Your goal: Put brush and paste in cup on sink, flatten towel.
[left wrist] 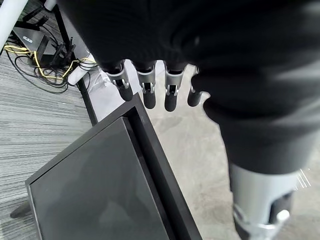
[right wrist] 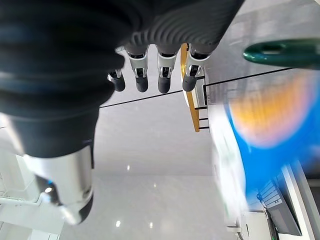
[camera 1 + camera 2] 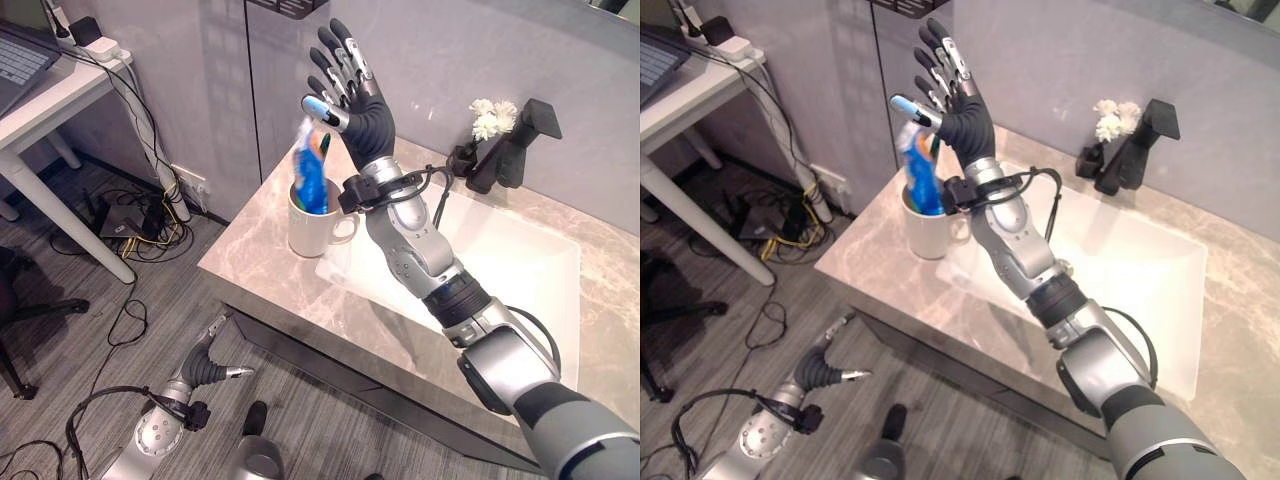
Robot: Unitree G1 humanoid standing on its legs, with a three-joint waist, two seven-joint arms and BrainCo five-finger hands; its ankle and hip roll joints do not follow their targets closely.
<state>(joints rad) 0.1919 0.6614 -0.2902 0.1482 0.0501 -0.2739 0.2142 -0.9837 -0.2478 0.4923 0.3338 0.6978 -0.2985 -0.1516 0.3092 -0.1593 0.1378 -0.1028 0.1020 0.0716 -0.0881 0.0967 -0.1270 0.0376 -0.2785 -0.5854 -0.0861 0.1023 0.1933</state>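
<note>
A white cup [image 3: 310, 232] stands on the marble counter [image 3: 255, 275], at the left corner of the sink. A blue paste tube [image 3: 312, 178] stands in the cup, its top leaning left, with a green brush handle [image 2: 280, 51] beside it. My right hand [image 3: 365, 110] is raised just above the tube, open, with fingers spread upward and nothing held. Its thumb hovers over the tube's top end. My left hand [image 3: 207, 363] is held near counter height in front of the cabinet, its fingers [image 1: 150, 95] relaxed and empty.
The white sink basin [image 3: 520, 270] lies right of the cup, with a black faucet [image 3: 515, 145] and white flowers [image 3: 493, 118] behind it. A dark cabinet front [image 1: 100, 185] runs under the counter. A white desk [image 3: 50, 100] and floor cables [image 3: 140, 220] are at the left.
</note>
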